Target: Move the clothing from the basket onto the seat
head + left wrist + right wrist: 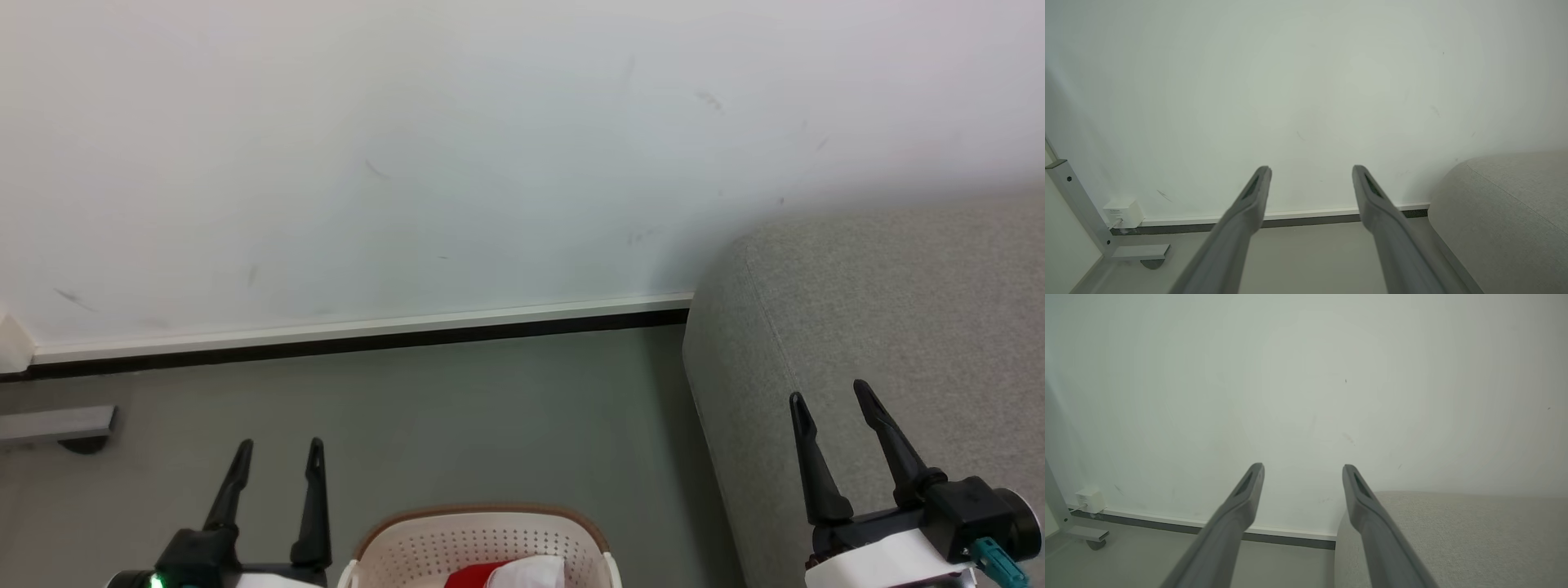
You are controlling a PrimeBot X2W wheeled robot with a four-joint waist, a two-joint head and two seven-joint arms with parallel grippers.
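Wall ahead of both claws, pale and lightly scuffed. White skirting board along its foot, with a dark strip under it. Grey floor runs from there back to the claws. Out past the left claw, on its outer side, stands a grey metal frame with a caster under its foot. A small white box sits on the wall just beside the frame.

Sofa on the right: grey woven cloth, rounded corner, one stitched seam. Its near end lies under and ahead of the right claw. Whether the claw touches the cloth I cannot tell.

Left claw: fingers spread wide, wall and floor showing between them. Right claw: fingers also wide apart, tilted slightly toward the left claw, wall and sofa edge showing between them.

Basket stands on the floor between the two claws, just beside the left claw on its inner side and behind its fingertips. It is well apart from the right claw, and a strip of floor separates it from the sofa. It is cream plastic with rows of small round holes and a brown rim with rounded corners.

Clothing lies inside the basket, lower than both claws' tips. Bright red fabric shows with a white piece beside it. The rest is cut off at the frame's edge.
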